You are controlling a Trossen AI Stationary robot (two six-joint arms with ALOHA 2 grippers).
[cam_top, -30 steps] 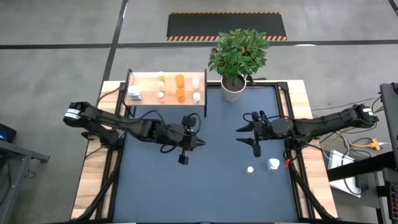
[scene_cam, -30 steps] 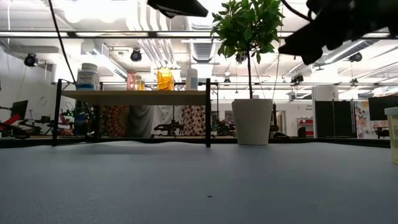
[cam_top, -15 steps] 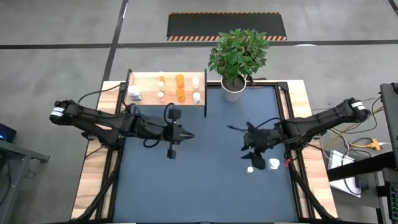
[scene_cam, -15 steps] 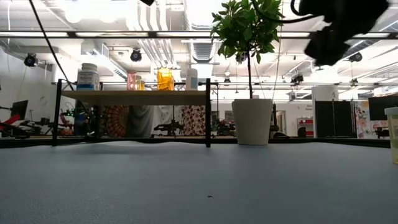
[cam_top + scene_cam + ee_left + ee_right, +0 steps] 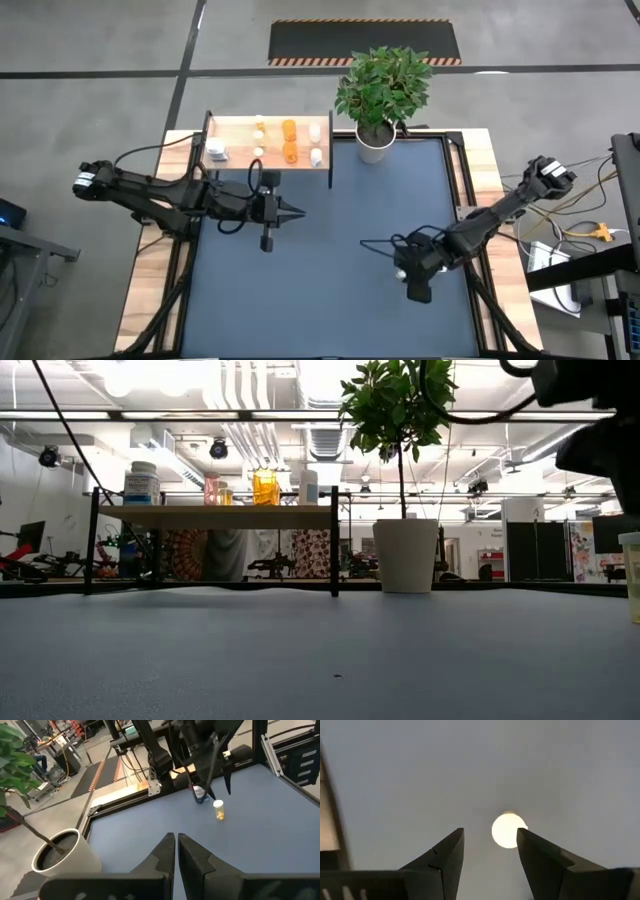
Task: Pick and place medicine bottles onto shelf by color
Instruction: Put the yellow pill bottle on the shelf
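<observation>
Our right arm is down over a bottle at the lower right of the high view.

Our right fingers (image 5: 487, 842) stand open, pointing down at a pale round bottle cap (image 5: 508, 830) on the dark blue table (image 5: 320, 290). Our left fingers (image 5: 176, 849) are closed and empty, centre-left. The light wood shelf with black legs (image 5: 240, 130), upper left, carries white and orange bottles (image 5: 290, 140).

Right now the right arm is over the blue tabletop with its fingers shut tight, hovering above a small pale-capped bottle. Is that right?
Not quite. The right gripper is over the blue tabletop above the small pale-capped bottle, but its fingers are open, not shut. The right wrist view shows them spread apart with the bottle's cap near one fingertip.
</observation>
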